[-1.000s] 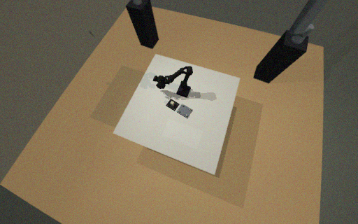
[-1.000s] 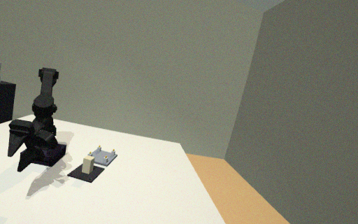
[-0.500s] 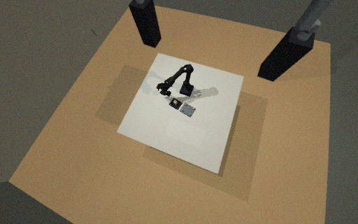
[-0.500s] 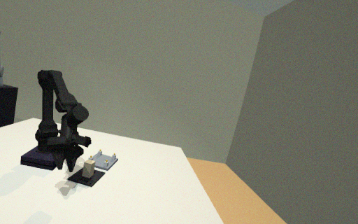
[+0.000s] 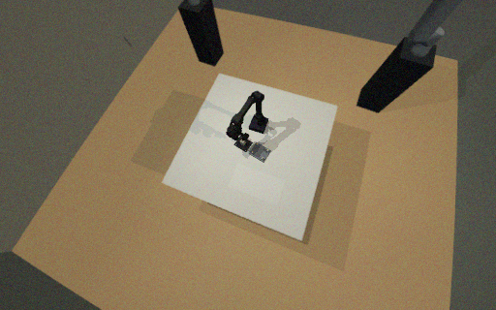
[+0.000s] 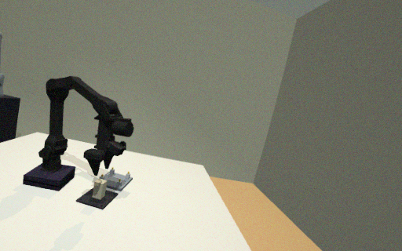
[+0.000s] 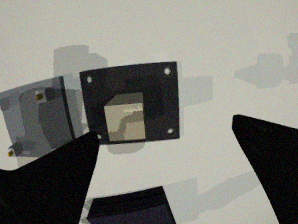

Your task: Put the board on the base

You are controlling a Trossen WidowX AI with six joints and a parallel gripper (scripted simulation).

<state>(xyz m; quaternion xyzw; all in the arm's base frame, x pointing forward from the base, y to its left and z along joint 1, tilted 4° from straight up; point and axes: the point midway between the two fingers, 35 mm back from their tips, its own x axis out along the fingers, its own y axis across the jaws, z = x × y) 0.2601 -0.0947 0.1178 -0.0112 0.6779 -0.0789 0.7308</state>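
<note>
On the white table top (image 5: 271, 213), the black arm (image 5: 245, 108) stands bent, and the grey base (image 5: 260, 152) lies near it.

Bare robotics lab or test room, by look of it — black six-joint arm (image 5: 247, 105) (image 6: 87, 91) bolted or set on dark base block (image 5: 258, 124) (image 6: 50, 176), centre of top view, on white square tabletop (image 5: 262, 203) (image 6: 165, 212). Tan surface (image 5: 121, 203) (image 6: 259, 212) around it. Two tall black pedestals (image 5: 202, 36) (image 5: 397, 75), upper left and upper right of top view — grey cylindrical parts on top. Plain grey-green walls (image 6: 204, 90) (image 6: 334, 118) meeting at corner, right side of exterior view.
</note>
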